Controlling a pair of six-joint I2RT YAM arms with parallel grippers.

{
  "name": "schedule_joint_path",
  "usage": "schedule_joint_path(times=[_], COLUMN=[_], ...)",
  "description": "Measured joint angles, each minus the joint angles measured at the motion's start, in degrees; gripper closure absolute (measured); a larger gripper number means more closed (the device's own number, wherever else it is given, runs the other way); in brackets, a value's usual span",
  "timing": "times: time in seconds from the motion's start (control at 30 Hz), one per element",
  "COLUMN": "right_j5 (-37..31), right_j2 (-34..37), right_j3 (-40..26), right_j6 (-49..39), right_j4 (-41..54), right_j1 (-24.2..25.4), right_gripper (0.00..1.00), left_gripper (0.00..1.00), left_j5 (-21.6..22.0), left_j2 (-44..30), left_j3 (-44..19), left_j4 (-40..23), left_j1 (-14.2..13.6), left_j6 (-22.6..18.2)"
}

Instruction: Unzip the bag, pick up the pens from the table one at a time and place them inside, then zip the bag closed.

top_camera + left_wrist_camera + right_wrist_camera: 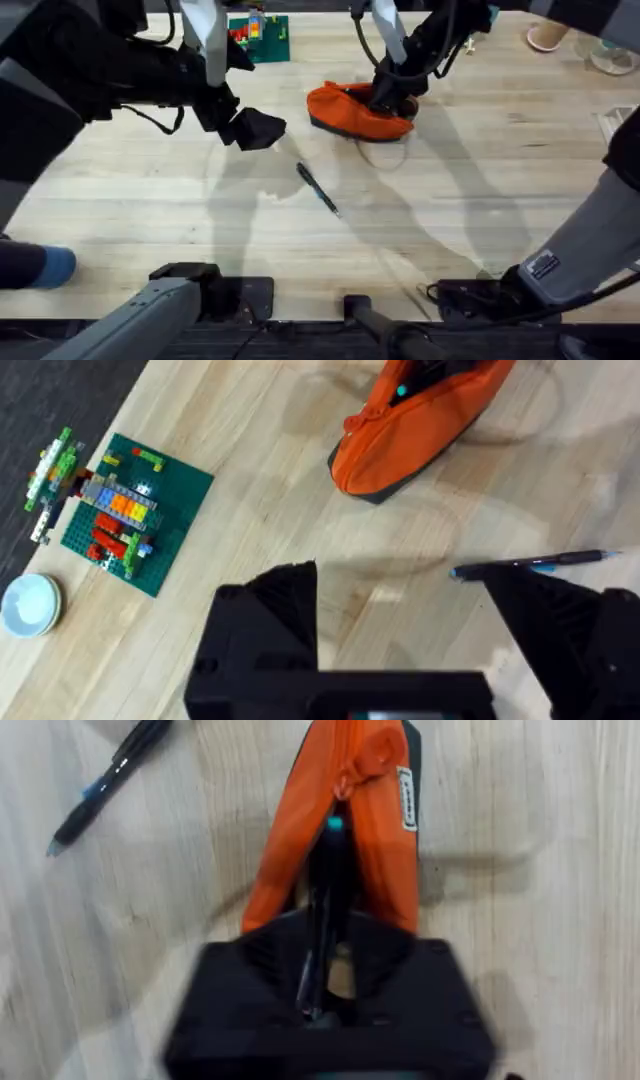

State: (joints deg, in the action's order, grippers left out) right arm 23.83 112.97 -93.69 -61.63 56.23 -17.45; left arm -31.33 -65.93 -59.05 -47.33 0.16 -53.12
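Orange bag (358, 112) upper centre on table (480, 200), pen (325, 910) pinched upright in its opening by right gripper (392, 98); second pen (318, 188) mid-frame; left gripper (250, 128) wide open, empty.

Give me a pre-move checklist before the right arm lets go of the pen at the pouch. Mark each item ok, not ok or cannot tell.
1. Bag unzipped enough to take a pen: ok; the right wrist view shows the orange sides parted.
2. Pen lined up with the opening: ok; it points into the gap, held by the right end effector.
3. Pen fully inside: not ok; its shaft still shows outside the pouch.
4. Second pen reachable: ok; it lies alone on the table, apart from the bag.
5. Left end effector ready to pick: ok; open, off the bag, hovering near that pen.
6. Zipper pull position: cannot tell.
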Motion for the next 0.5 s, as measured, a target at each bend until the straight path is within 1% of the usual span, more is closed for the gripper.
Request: schedule_joint_path(times=[0.03,0.07,0.1,0.23,0.27,0.33,0.5], right_j5=[0.0,0.0,0.0,-0.2,-0.2,-0.2,-0.2], right_j2=[0.0,0.0,0.0,0.0,0.0,0.0,0.0], right_j3=[0.0,0.0,0.0,0.0,0.0,0.0,0.0], right_j6=[0.0,0.1,0.1,0.1,0.0,0.0,0.0], right_j4=[0.0,0.0,0.0,0.2,0.2,0.2,0.2], right_j1=[0.0,0.0,0.0,0.0,0.0,0.0,0.0], right_gripper=[0.870,0.823,0.701,0.135,0.037,0.009,0.007], left_gripper=[0.008,0.009,0.008,0.008,0.008,0.007,0.008], left_j5=[0.0,0.0,0.0,0.0,0.0,0.0,0.0], left_j2=[0.0,0.0,0.0,0.0,0.0,0.0,0.0], left_j3=[0.0,0.0,0.0,0.0,0.0,0.0,0.0], left_j4=[0.0,0.0,0.0,0.0,0.0,0.0,0.0], left_j1=[0.0,0.0,0.0,0.0,0.0,0.0,0.0], left_j6=[0.0,0.0,0.0,0.0,0.0,0.0,0.0])
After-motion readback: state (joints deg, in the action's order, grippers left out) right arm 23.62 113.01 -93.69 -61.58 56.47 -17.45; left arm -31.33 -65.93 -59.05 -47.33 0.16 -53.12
